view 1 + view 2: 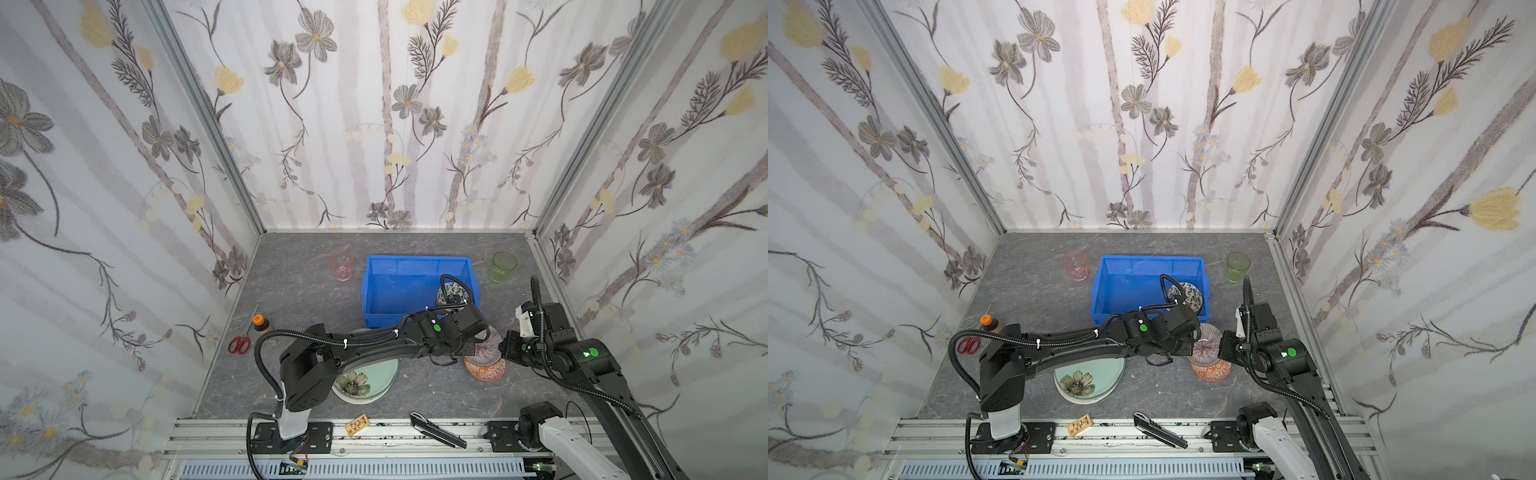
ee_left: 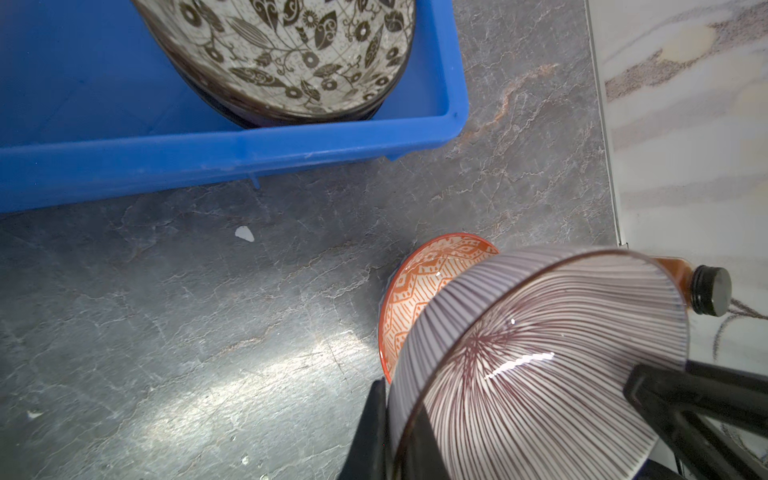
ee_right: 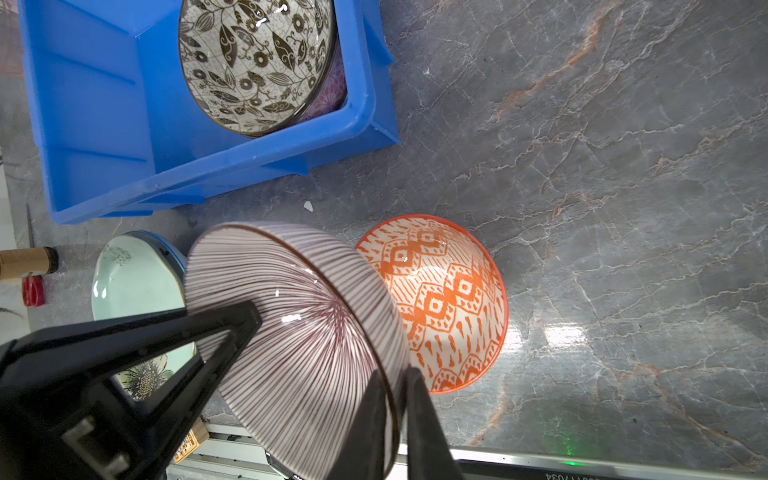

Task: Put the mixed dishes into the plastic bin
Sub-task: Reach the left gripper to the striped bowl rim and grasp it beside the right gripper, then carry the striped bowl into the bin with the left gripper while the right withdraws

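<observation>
L tool [image 2: 394, 415] pinches striped bowl [image 2: 519, 374] rim; R tool [image 3: 395, 401]: grip unclear. Lift level, clear bin [image 2: 166, 145] wall.

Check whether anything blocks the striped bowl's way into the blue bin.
Nothing visible stands between the striped bowl and the blue bin. Inside, the black-and-white floral bowl fills the corner nearest it; the rest of the floor looks bare.
</observation>
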You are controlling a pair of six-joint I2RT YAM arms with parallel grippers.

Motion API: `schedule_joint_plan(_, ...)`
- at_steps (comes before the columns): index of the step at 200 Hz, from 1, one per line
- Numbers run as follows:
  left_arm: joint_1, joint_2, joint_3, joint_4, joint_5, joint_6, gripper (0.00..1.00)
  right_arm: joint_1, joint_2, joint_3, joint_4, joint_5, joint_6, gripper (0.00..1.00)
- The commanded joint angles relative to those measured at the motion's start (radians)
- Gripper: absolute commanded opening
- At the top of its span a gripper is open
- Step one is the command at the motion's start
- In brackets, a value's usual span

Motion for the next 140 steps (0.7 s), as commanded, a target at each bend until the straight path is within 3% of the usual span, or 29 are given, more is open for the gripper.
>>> schedule_joint_plan(1, 0.005, 0.019, 0.028, 0.072, 0.046, 0.021, 0.00, 0.003, 0.015, 0.028, 0.109, -0.052, 0.002, 0.20)
schedule_joint_plan(58, 0.060, 0.021, 0.051, 0.063, 0.054, 0.060, 0.00, -0.001, 0.028, 0.119, 0.098, -0.015, -0.023, 0.44)
schedule_joint_plan(89, 0.101, 0.009, 0.056, 0.055, 0.056, 0.078, 0.00, -0.014, 0.049, 0.204, 0.078, -0.011, -0.047, 0.70)
schedule_joint_plan(112, 0.136, 0.001, 0.066, 0.046, 0.059, 0.098, 0.00, -0.024, 0.047, 0.252, 0.078, -0.007, -0.059, 0.79)
schedule_joint_plan(127, 0.163, 0.000, 0.075, 0.038, 0.062, 0.113, 0.00, -0.035, 0.047, 0.270, 0.087, -0.025, -0.067, 0.98)
schedule_joint_plan(140, 0.188, 0.004, 0.081, 0.035, 0.068, 0.126, 0.00, -0.043, 0.044, 0.278, 0.102, -0.044, -0.076, 1.00)
